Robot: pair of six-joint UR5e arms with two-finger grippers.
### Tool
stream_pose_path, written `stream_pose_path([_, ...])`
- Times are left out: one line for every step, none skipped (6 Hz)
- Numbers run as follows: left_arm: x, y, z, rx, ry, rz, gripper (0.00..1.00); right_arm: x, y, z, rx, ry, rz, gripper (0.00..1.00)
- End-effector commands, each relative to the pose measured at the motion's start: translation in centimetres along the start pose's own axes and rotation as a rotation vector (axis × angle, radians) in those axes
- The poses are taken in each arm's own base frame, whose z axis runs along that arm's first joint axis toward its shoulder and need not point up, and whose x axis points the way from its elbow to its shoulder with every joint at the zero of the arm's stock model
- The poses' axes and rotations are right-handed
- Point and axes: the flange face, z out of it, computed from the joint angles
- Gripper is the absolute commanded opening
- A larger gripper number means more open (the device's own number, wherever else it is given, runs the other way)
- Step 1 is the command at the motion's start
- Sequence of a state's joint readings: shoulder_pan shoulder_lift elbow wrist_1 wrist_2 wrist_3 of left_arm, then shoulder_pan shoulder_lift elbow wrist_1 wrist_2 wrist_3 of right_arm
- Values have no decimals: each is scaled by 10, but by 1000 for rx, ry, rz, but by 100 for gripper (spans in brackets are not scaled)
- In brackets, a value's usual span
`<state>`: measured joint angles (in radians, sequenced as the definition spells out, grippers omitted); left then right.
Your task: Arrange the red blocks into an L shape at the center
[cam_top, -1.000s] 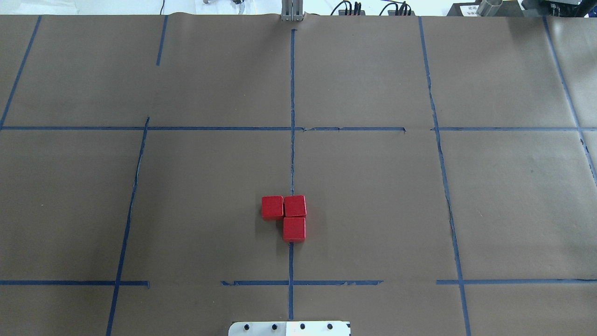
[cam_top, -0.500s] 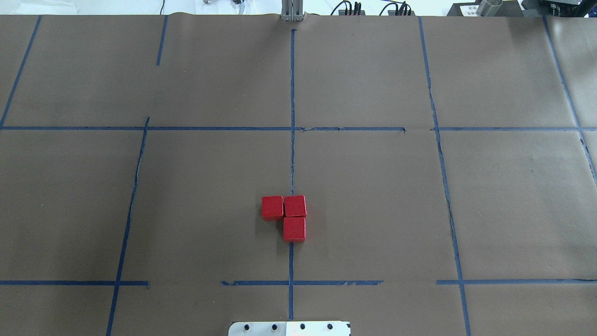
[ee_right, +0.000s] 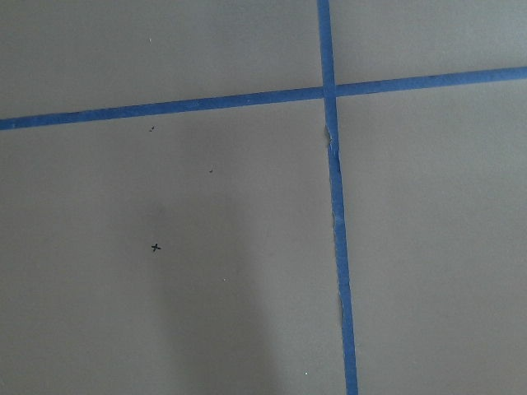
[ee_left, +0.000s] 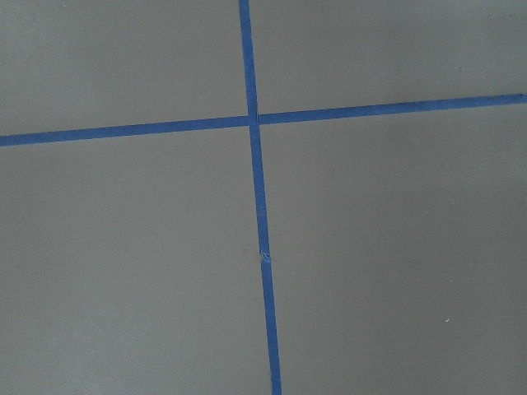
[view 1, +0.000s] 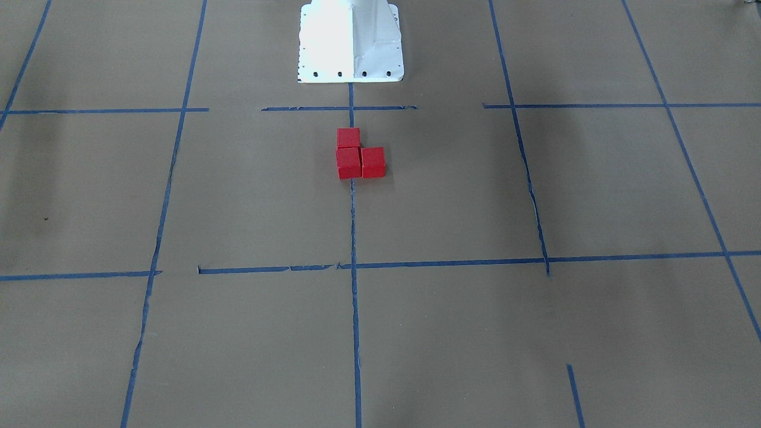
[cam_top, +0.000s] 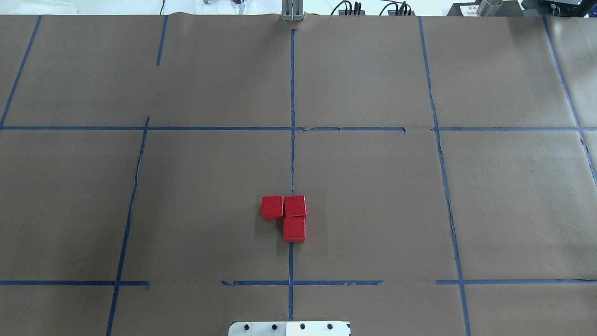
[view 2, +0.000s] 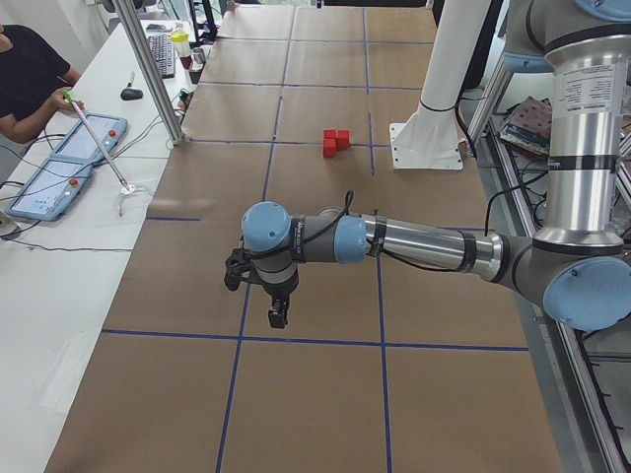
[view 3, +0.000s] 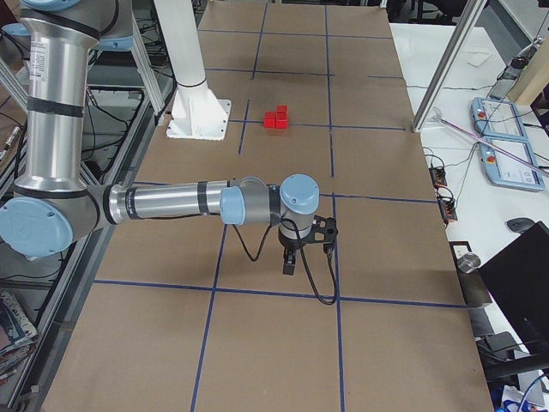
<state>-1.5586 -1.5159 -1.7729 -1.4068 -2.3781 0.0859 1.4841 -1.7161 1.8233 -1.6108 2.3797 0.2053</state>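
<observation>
Left hand (view 2: 279, 315) well apart | red blocks (cam_top: 295, 206) L: legs leftward, robotward

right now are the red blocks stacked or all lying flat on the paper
All flat, none stacked: overhead, the three red blocks sit side by side, touching, forming an L.

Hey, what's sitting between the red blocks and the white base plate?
Only brown paper and blue tape, no objects, between the red blocks and base plate; the overhead view shows it.

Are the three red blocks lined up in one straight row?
No, the red blocks make an L, with the third beside one end.
</observation>
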Motion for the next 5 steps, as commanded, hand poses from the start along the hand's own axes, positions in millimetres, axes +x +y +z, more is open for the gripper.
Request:
stream_pose_path([-5, 4, 5, -10, 2, -13, 100, 13, 8, 10, -23, 10, 25, 100])
stream_pose_path([-7, 5, 6, -17, 3, -20, 100, 22, 17, 15, -36, 10, 45, 100])
stream_pose_path([-6, 5, 6, -17, 3, -20, 100, 23, 20, 15, -36, 13, 45, 100])
stream_pose_path([-5, 4, 5, -15, 2, -19, 100, 20, 18, 11, -26, 16, 40, 100])
stream_pose_path([-3, 3, 3, -11, 1, -13, 100, 19, 18, 10, -23, 16, 35, 100])
